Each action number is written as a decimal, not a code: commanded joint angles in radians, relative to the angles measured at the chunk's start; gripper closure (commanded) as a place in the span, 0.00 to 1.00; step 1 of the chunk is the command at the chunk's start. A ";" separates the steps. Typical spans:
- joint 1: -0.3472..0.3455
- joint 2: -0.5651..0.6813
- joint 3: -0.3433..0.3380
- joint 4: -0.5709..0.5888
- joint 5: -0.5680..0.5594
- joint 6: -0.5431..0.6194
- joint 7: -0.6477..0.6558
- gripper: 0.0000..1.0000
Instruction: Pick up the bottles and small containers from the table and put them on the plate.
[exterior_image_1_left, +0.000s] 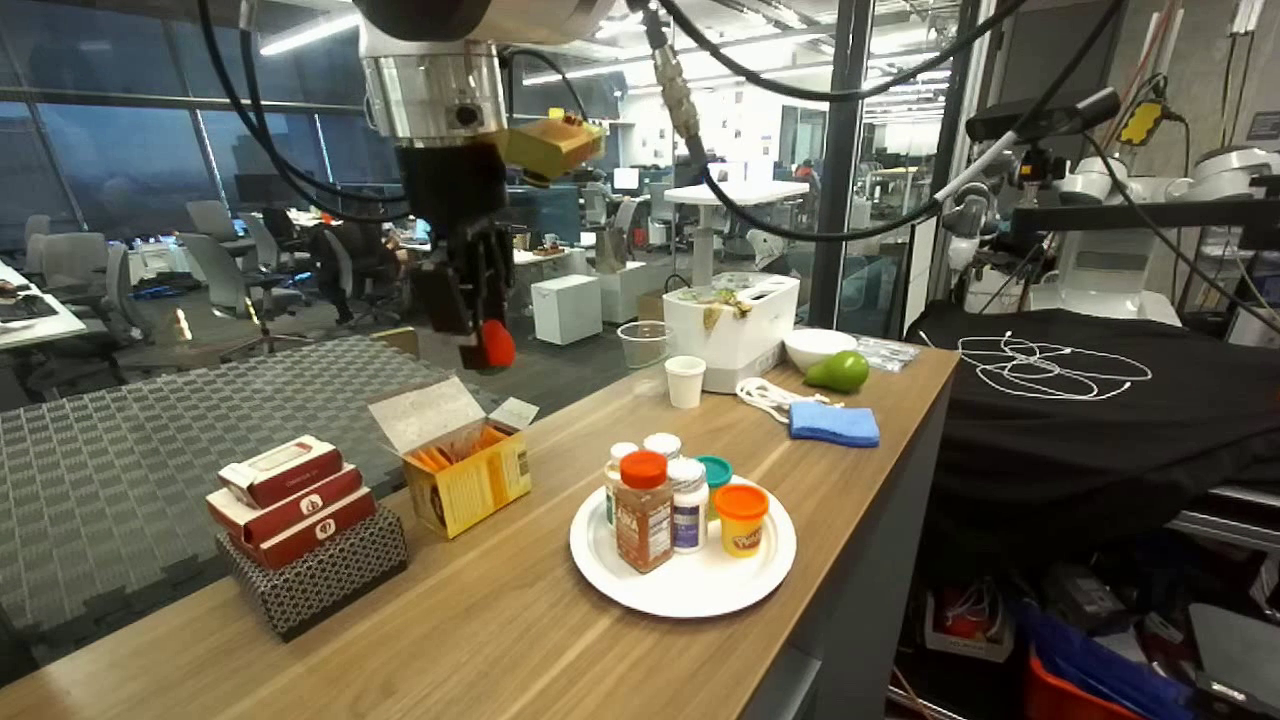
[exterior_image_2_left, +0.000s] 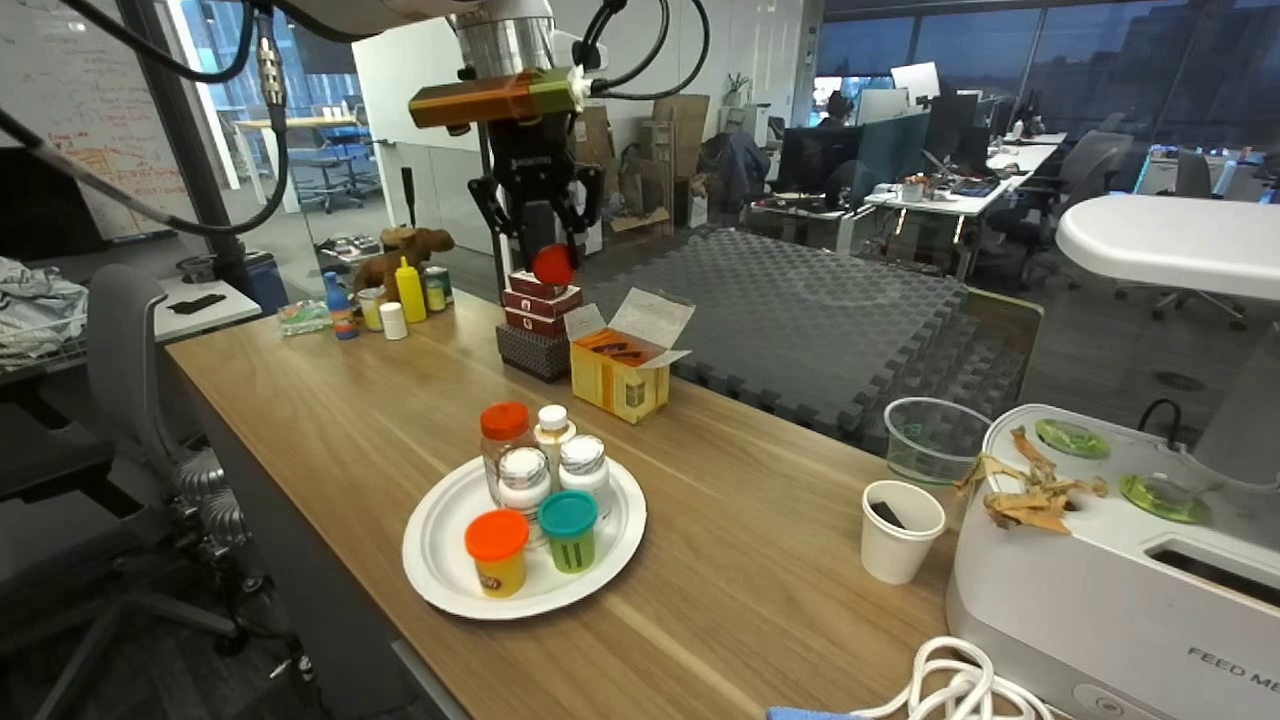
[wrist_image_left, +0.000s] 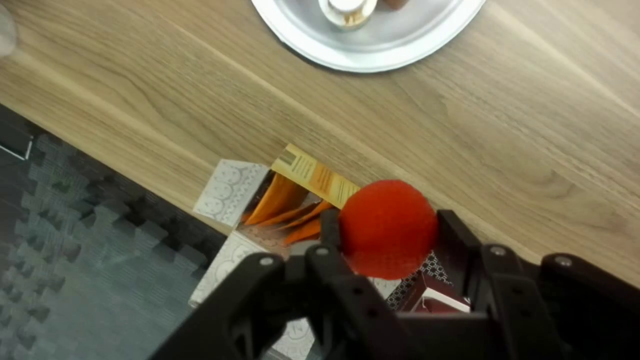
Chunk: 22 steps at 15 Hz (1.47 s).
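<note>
My gripper (exterior_image_2_left: 552, 256) is shut on a red ball (wrist_image_left: 387, 232), held high over the stacked boxes, well off the table (exterior_image_1_left: 470, 630). In both exterior views the bottles and small containers stand upright on the white plate (exterior_image_1_left: 690, 600). They include a brown jar with an orange cap (exterior_image_1_left: 645, 520), white bottles (exterior_image_2_left: 585, 470), a yellow tub with an orange lid (exterior_image_1_left: 741, 520) and a green tub with a teal lid (exterior_image_2_left: 568, 535). At the table's far end are a blue bottle (exterior_image_2_left: 340, 305), a yellow squeeze bottle (exterior_image_2_left: 410, 290) and a white jar (exterior_image_2_left: 393, 321).
Below the gripper, red boxes (exterior_image_1_left: 300, 510) lie on a patterned box (exterior_image_1_left: 320, 575), beside an open yellow carton (exterior_image_1_left: 470, 485). A paper cup (exterior_image_1_left: 685, 382), clear cup (exterior_image_2_left: 935, 440), white planter (exterior_image_1_left: 735, 320), bowl (exterior_image_1_left: 815, 345), green pear (exterior_image_1_left: 840, 372) and blue cloth (exterior_image_1_left: 833, 424) stand farther along.
</note>
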 joint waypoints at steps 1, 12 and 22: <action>-0.014 -0.159 -0.009 -0.242 -0.005 0.058 0.062 0.74; 0.012 -0.434 -0.036 -0.759 -0.015 0.252 0.334 0.74; -0.025 -0.665 -0.031 -1.229 -0.028 0.457 0.393 0.74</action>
